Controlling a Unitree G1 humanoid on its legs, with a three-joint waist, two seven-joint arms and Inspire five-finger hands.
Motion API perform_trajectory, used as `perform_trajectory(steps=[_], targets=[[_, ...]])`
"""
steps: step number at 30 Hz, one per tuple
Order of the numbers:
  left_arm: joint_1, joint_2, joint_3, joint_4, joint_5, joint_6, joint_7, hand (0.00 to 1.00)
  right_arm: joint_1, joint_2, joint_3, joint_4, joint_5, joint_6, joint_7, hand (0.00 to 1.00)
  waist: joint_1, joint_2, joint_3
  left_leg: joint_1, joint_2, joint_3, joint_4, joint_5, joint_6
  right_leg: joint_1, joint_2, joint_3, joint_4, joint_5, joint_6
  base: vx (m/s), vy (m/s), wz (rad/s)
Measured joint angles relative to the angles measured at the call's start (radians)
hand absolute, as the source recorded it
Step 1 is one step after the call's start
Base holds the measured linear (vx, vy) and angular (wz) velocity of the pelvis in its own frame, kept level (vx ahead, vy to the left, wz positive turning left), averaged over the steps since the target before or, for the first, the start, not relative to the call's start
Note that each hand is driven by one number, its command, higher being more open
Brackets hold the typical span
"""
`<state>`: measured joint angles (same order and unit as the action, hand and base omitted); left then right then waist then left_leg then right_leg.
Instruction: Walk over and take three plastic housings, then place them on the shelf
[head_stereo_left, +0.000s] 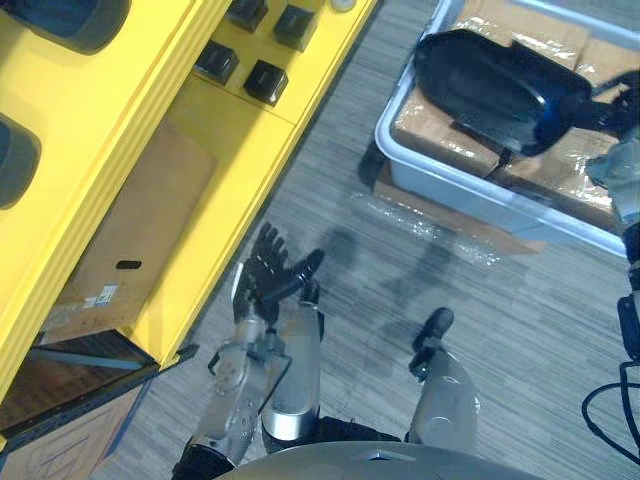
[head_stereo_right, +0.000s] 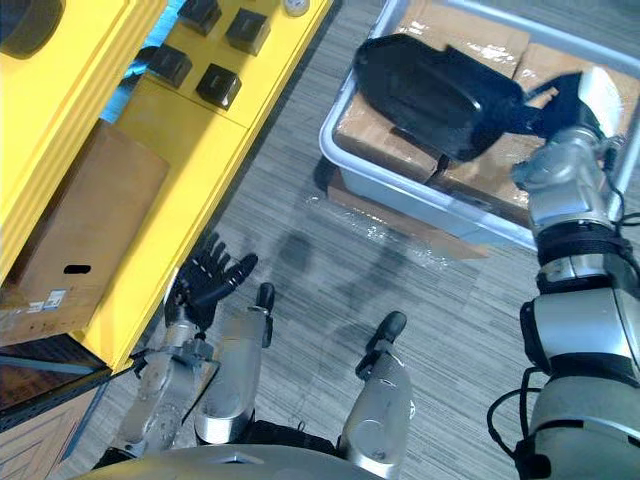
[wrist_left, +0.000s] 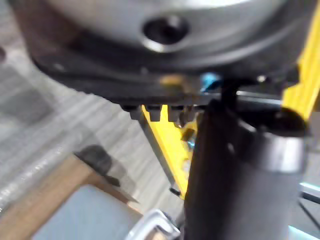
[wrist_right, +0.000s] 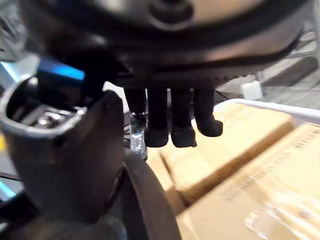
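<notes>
A large black plastic housing (head_stereo_left: 490, 85) lies tilted across wrapped cardboard boxes (head_stereo_left: 440, 130) in a grey bin (head_stereo_left: 450, 185) at the upper right. My right hand (head_stereo_right: 560, 100) is at the housing's right end with its fingers (wrist_right: 170, 127) curled over the dark edge (wrist_right: 150, 205). My left hand (head_stereo_left: 270, 270) hangs open over the floor beside the yellow shelf (head_stereo_left: 230, 180), holding nothing. Two dark rounded objects (head_stereo_left: 70, 20) rest on the shelf's upper level at the far left.
Several small black blocks (head_stereo_left: 265, 80) sit on the shelf's middle level. A cardboard box (head_stereo_left: 130, 240) sits on the same level. Crinkled clear film (head_stereo_left: 420, 225) is on the grey floor in front of the bin.
</notes>
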<state>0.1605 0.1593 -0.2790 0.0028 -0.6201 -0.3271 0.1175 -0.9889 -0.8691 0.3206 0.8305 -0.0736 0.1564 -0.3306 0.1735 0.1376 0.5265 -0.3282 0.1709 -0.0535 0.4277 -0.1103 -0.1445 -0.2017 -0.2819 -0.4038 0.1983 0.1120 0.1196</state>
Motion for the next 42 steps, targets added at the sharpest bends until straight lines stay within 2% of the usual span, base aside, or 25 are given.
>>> perform_trajectory(steps=[1,2,3,7,11,14,20,24,32,38,42], targets=[[-0.004,0.000,0.006,-0.018,-0.012,0.000,-0.003,1.00,0.002,0.015,-0.005,-0.025,0.000,-0.002,-0.012,0.00,-0.006,-0.006,0.001,0.007,0.002,0.001,-0.004,0.001,-0.001,0.008,0.003,0.000,-0.005,0.000,0.000,0.02,-0.022,-0.11],[-0.031,0.002,0.024,-0.051,-0.031,0.006,-0.015,1.00,0.011,0.056,-0.028,-0.082,-0.003,-0.013,-0.042,0.00,-0.010,-0.027,0.000,0.029,0.010,0.015,-0.015,0.002,-0.003,0.016,0.009,0.011,-0.009,0.000,0.000,0.02,-0.019,-0.16],[-0.045,0.003,0.029,-0.062,-0.045,0.010,-0.016,1.00,0.015,0.073,-0.038,-0.104,-0.013,-0.015,-0.051,0.00,-0.010,-0.035,0.001,0.036,0.014,0.022,-0.016,0.002,-0.003,0.019,0.012,0.019,-0.009,0.000,0.000,0.01,-0.015,-0.24],[-0.179,0.018,0.050,-0.074,-0.078,0.104,-0.005,1.00,0.034,0.152,-0.079,-0.177,-0.078,-0.019,-0.084,0.00,-0.018,-0.089,0.000,0.096,0.020,0.050,-0.033,0.002,-0.004,0.053,0.018,0.046,-0.019,0.001,-0.001,0.00,0.000,-0.17],[-0.299,0.053,0.052,-0.061,-0.097,0.181,0.047,1.00,0.036,0.211,-0.096,-0.209,-0.081,-0.019,-0.084,0.00,-0.041,-0.132,-0.004,0.115,0.028,0.071,-0.033,-0.001,-0.006,0.064,0.027,0.067,-0.032,0.011,-0.003,-0.02,0.008,-0.15],[-0.393,0.055,0.053,0.009,-0.142,0.221,0.064,1.00,0.037,0.226,-0.096,-0.210,-0.094,-0.018,-0.084,0.00,-0.046,-0.137,-0.004,0.125,0.033,0.094,-0.033,-0.002,-0.006,0.066,0.034,0.090,-0.054,0.027,-0.003,-0.03,0.022,-0.23],[-0.507,0.055,0.052,0.155,-0.292,0.268,0.096,1.00,0.036,0.254,-0.096,-0.209,-0.110,-0.017,-0.091,0.00,-0.063,-0.139,-0.004,0.124,0.050,0.106,-0.031,-0.005,-0.010,0.064,0.054,0.104,-0.079,0.040,-0.009,-0.01,0.003,-0.10],[-0.600,0.050,0.051,0.273,-0.453,0.289,0.101,1.00,0.020,0.273,-0.095,-0.209,-0.115,-0.018,-0.144,0.00,-0.072,-0.144,-0.006,0.108,0.052,0.111,-0.028,-0.006,-0.011,0.040,0.058,0.113,-0.079,0.046,-0.012,0.01,0.005,-0.06],[-0.708,0.011,0.043,0.354,-0.716,0.281,0.096,1.00,-0.075,0.311,-0.054,-0.198,-0.116,-0.032,-0.258,0.00,-0.095,-0.147,-0.006,0.096,0.052,0.124,-0.019,-0.006,-0.011,0.018,0.058,0.130,-0.075,0.052,-0.014,0.01,0.013,-0.04],[-0.763,-0.014,0.018,0.372,-0.802,0.242,0.095,1.00,-0.146,0.327,-0.033,-0.196,-0.115,-0.045,-0.348,0.00,-0.110,-0.147,-0.006,0.096,0.052,0.132,-0.012,-0.007,-0.010,0.013,0.058,0.140,-0.073,0.056,-0.013,-0.02,0.013,-0.05],[-0.777,-0.025,0.008,0.404,-0.866,0.236,0.095,1.00,-0.175,0.328,-0.018,-0.196,-0.115,-0.055,-0.358,0.00,-0.122,-0.147,-0.006,0.098,0.052,0.133,-0.012,-0.006,-0.010,0.013,0.058,0.141,-0.070,0.057,-0.013,0.00,0.000,0.00]])
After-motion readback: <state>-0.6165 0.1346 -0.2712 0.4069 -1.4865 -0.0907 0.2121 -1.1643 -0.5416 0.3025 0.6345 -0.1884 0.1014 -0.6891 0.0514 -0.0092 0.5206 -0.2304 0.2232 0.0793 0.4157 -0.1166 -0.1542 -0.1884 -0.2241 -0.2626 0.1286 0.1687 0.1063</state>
